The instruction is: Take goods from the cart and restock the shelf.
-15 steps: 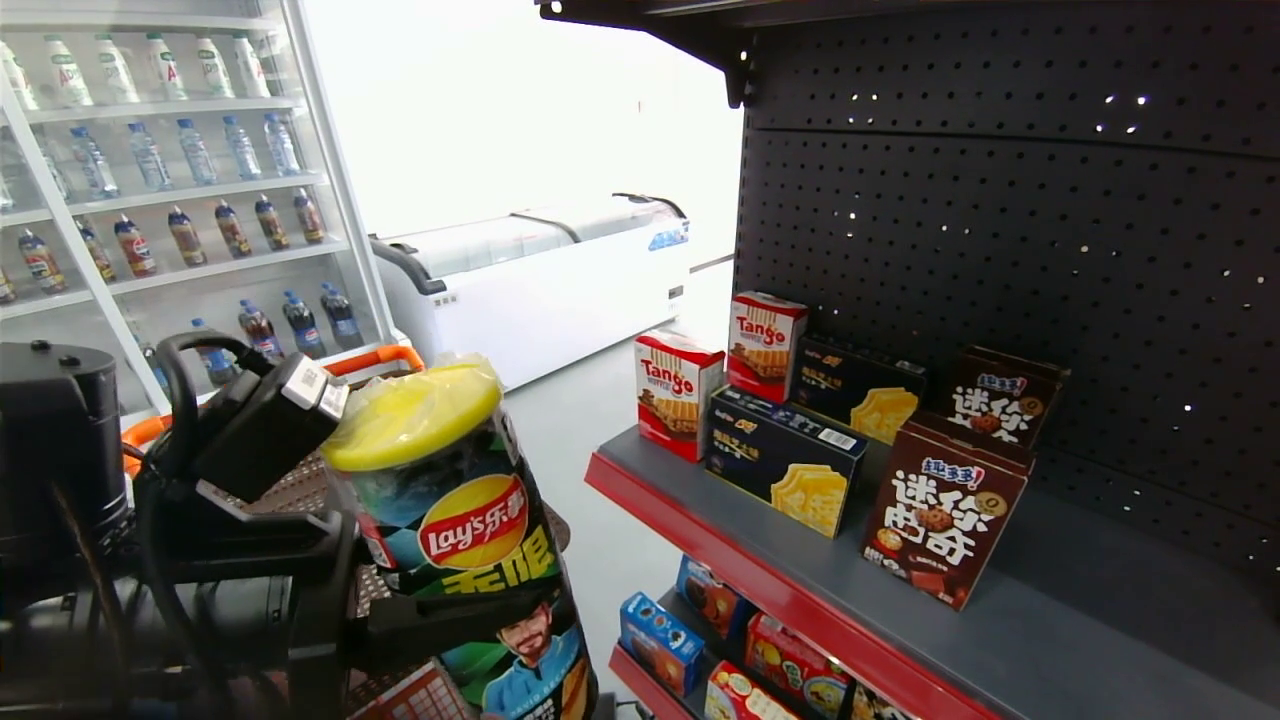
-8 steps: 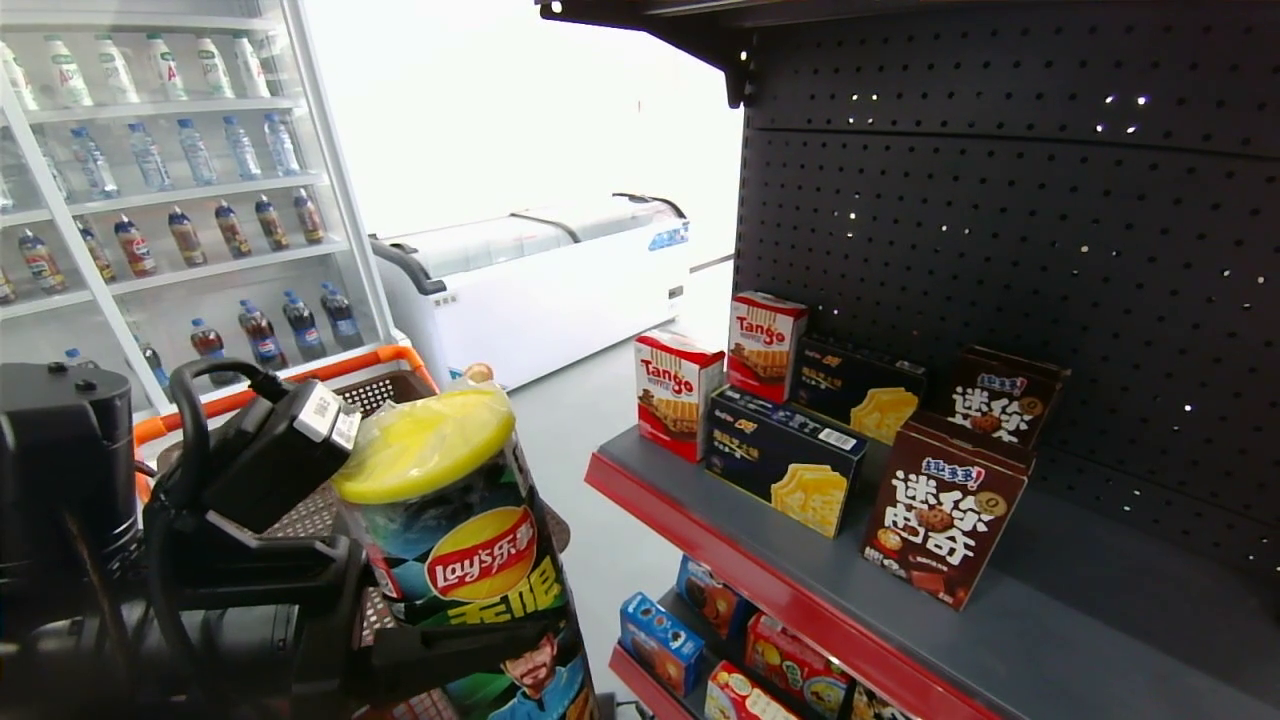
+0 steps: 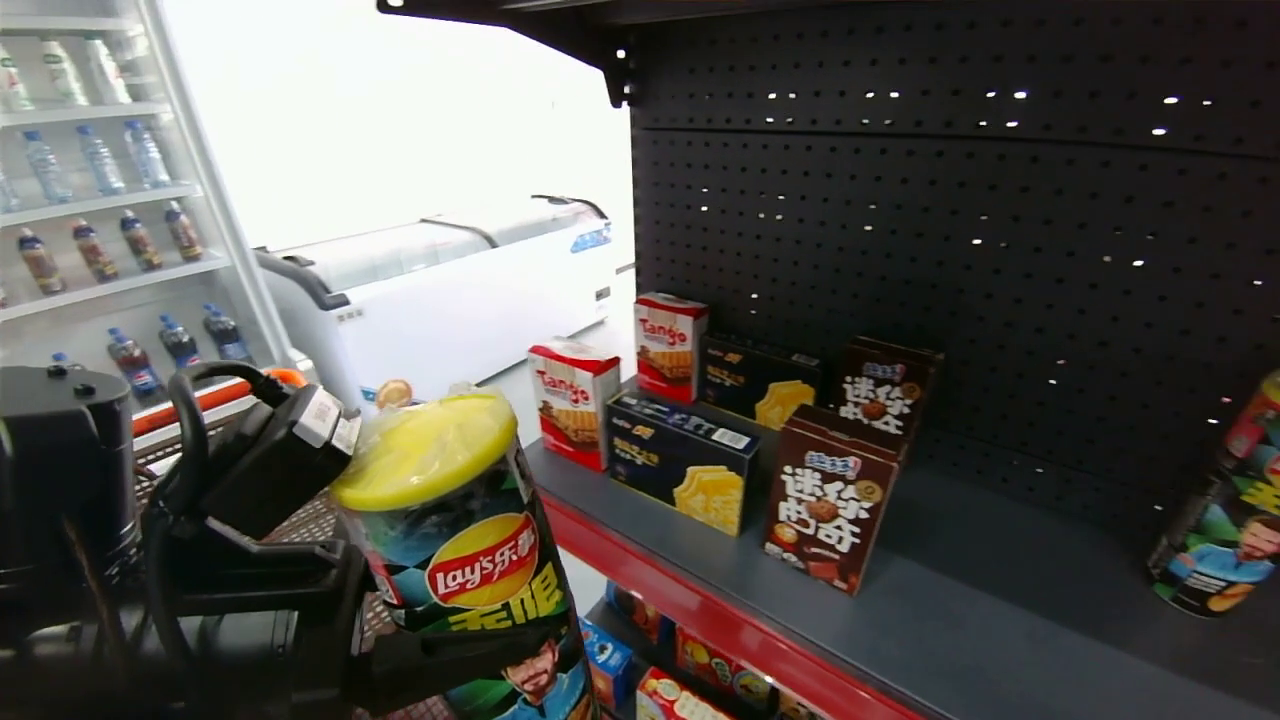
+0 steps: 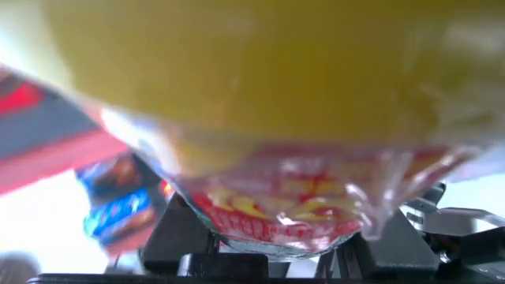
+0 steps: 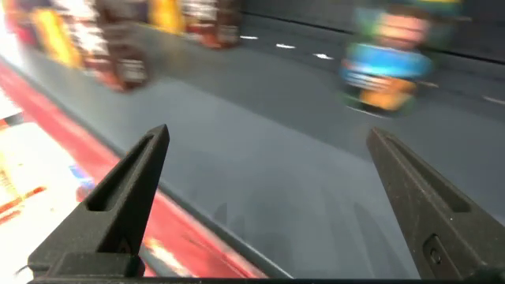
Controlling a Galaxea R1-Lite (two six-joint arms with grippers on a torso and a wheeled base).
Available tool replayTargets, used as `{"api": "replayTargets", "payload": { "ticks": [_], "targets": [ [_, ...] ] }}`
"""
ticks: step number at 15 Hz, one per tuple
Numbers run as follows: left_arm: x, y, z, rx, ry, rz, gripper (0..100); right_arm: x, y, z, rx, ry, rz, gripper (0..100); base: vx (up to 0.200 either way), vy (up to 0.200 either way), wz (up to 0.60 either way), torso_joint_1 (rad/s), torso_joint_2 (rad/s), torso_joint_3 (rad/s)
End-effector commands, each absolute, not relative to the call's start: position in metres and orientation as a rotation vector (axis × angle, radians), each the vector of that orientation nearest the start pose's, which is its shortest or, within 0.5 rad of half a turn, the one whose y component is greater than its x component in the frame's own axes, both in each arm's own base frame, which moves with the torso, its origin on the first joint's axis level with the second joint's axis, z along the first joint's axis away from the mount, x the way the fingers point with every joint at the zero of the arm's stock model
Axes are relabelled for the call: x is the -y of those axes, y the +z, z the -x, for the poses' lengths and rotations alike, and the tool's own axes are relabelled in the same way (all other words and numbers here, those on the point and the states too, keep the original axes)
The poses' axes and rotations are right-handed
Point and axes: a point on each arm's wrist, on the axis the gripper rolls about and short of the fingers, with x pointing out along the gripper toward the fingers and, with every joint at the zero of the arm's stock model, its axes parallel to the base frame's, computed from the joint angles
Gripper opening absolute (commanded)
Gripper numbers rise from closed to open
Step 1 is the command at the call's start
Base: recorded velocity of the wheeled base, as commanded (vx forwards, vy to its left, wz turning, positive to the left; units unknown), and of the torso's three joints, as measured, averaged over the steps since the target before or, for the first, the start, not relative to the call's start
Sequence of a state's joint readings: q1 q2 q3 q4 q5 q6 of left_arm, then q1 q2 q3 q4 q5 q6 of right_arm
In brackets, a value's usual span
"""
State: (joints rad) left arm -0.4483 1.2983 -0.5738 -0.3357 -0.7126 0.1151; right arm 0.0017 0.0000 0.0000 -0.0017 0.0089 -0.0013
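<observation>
Canister [image 3: 455, 520] with yellow lid, upright at near left, clamped in my left gripper [image 3: 390, 620], left of the shelf [image 3: 960, 620] and short of its red edge. My right gripper [image 5: 268, 158] hangs open over the grey shelf board. Boxes [image 3: 680, 470] stand at the shelf's left, and a second canister [image 3: 1215, 530] stands at its right.
</observation>
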Motion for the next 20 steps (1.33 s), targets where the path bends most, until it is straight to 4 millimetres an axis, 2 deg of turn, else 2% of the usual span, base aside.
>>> {"api": "replayTargets", "payload": {
  "ticks": [1, 13, 20],
  "targets": [
    [0.0957, 0.1924, -0.1652, -0.344, -1.166, -0.046, 0, -0.0002, 0.0756, 0.0228, 0.002, 0.011, 0.002, 100, 0.000, 0.000, -0.60, -0.002, 0.01, 0.007],
    [0.0947, 0.1908, -0.1666, -0.350, -1.157, -0.044, 0, -0.0002, 0.0756, 0.0228, 0.002, 0.011, 0.002, 100, 0.000, 0.000, -0.60, 0.003, 0.00, 0.002],
    [0.0935, 0.1906, -0.1678, -0.350, -1.141, -0.045, 0, -0.0002, 0.0756, 0.0228, 0.002, 0.011, 0.002, 100, 0.000, 0.000, 0.00, 0.000, 0.00, 0.000]
  ]
}}
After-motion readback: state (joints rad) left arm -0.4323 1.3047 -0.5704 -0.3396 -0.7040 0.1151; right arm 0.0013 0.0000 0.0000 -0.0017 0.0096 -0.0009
